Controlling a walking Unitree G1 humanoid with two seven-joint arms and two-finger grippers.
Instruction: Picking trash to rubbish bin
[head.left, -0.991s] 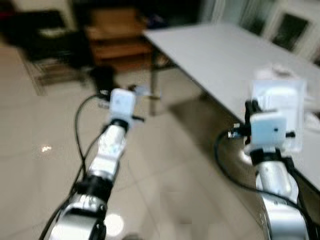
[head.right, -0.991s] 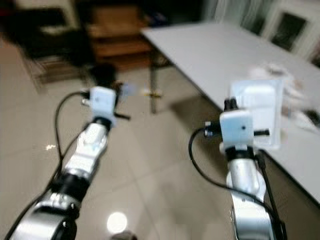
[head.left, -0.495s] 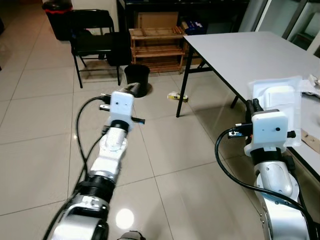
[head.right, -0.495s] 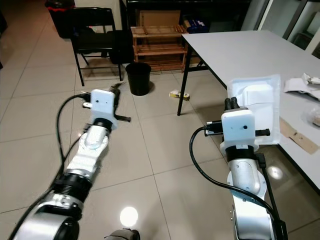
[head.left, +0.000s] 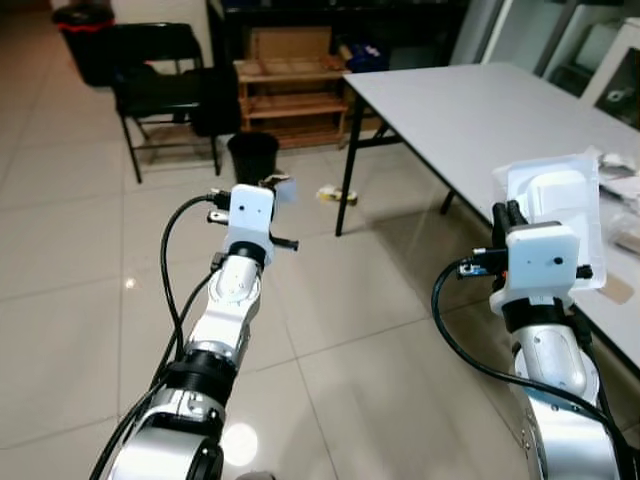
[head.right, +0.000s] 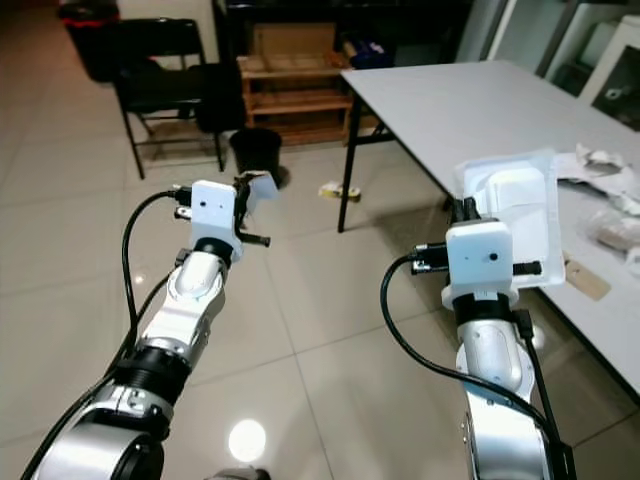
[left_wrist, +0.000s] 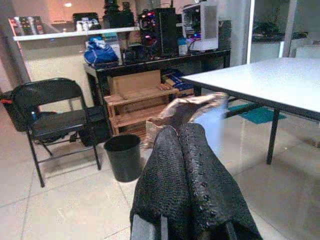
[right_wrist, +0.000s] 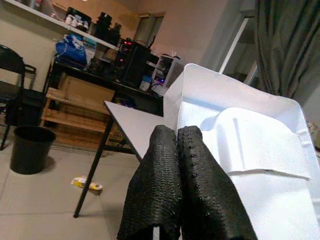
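My left gripper (head.left: 268, 186) is held out over the floor, shut on a small crumpled silvery-blue wrapper (left_wrist: 201, 106). A black rubbish bin (head.left: 252, 157) stands on the tiles beyond it, in front of a wooden shelf, some way off. My right gripper (head.left: 511, 213) is raised beside the table, shut on a white plastic package (right_wrist: 250, 150) that stands up behind its fingers (right_wrist: 160, 165). A yellow piece of trash (head.left: 335, 195) lies on the floor near the table leg.
A grey table (head.left: 470, 110) runs along the right, with crumpled paper (head.right: 600, 165) and a brown card (head.right: 585, 280) on it. A black folding chair (head.left: 155, 85) and a wooden shelf (head.left: 290, 85) stand behind the bin. Open tiled floor lies ahead.
The blur has gone and the camera has turned slightly left, so the room sits further right in the picture. Both grippers keep their hold; the arms have moved a short way.
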